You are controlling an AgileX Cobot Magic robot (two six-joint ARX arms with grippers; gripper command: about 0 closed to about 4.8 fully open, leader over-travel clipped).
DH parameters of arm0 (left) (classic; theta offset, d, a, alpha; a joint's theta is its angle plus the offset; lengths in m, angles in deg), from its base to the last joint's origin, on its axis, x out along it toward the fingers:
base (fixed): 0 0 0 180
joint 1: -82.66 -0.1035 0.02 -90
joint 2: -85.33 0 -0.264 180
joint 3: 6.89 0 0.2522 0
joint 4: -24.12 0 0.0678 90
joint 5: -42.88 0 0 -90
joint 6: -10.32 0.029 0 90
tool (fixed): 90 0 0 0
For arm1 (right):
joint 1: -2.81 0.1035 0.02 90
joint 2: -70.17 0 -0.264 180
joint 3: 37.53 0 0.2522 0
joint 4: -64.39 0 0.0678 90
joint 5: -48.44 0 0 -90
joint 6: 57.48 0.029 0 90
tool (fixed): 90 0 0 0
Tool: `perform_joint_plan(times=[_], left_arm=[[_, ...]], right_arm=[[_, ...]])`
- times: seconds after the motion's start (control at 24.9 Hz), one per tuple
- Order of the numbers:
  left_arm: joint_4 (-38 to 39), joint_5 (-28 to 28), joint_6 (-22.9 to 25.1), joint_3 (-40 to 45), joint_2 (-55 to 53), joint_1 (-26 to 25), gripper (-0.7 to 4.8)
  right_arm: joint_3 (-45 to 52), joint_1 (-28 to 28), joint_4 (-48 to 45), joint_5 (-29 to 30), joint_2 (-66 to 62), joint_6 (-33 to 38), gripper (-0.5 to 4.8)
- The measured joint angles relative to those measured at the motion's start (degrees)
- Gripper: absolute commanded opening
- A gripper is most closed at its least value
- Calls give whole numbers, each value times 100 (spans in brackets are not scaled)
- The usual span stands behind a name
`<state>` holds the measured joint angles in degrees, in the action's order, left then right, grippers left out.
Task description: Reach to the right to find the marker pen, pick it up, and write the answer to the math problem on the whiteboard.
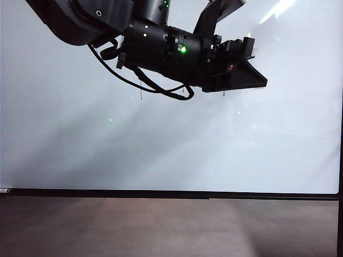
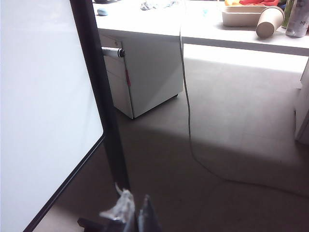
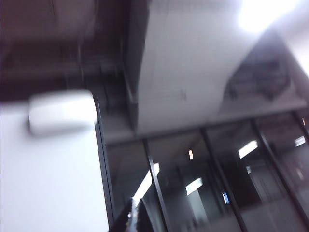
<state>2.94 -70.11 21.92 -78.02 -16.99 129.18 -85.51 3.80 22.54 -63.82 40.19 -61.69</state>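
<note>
The whiteboard [image 1: 171, 139] fills nearly the whole exterior view: a glossy white surface inside a thin black frame, with a bright streak reflected at its upper right. No written strokes can be made out on the visible part of it, so neither the math problem nor the answer is seen (the upper middle is hidden behind a bulky black arm). From this it is judged that the task is at its very start: the pen has not been found, nothing is written, and the reach, the pick-up and the writing are all left.

The black arm [image 1: 161, 45] with its green light hangs across the top of the board, and its gripper end points toward the right of the exterior view; it is the left arm.

In the left wrist view the board's edge and a dark stand post [image 2: 99, 92] are seen beside a white cabinet [image 2: 145, 67] on a grey floor. The left gripper [image 2: 131, 215] is held low near that post, its fingers drawn together on nothing that can be recognised.

The right gripper [image 3: 133, 217] is seen against ceiling and glass panels in a blurred view, its fingertips pressed together and empty.

The marker pen is not visible in any view, so its look and its place cannot be told.
</note>
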Motion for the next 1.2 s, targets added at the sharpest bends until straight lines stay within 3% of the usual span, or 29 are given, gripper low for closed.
perform_joint_plan(times=[0.08,0.2,0.32,0.52,0.56,0.64,0.68,0.76,0.8,0.84,0.96,1.2], left_arm=[[0,0,0,0,2,0,27],[0,-2,2,0,2,2,27],[0,0,2,0,2,0,27],[4,-2,2,2,0,-2,27],[9,0,2,0,0,-2,27],[20,0,0,2,0,-7,27],[26,0,2,2,0,-2,27],[44,0,2,2,0,-2,27],[44,0,2,0,0,-2,27],[44,0,2,0,0,-2,27],[46,0,2,2,0,-2,27],[46,0,2,2,2,-2,27]], right_arm=[[-769,0,-164,66,-940,2,-1],[-1794,-11,717,492,-2146,-24,-1],[-2715,-654,1849,1746,-3167,-131,-1],[-2765,-1749,1580,3263,-4188,1266,0],[-2758,-2013,1495,3595,-4315,1325,19],[-2712,-2337,1373,4238,-4614,1357,154],[-2704,-2470,1357,4634,-4846,1357,187],[-2693,-2730,1375,5257,-5364,1373,191],[-2658,-2833,1397,5458,-5595,1357,229],[-2553,-2887,1414,5563,-5777,1342,275],[-2133,-2863,903,5685,-6332,1338,317],[-1429,-2828,-476,5683,-7517,1318,325]])
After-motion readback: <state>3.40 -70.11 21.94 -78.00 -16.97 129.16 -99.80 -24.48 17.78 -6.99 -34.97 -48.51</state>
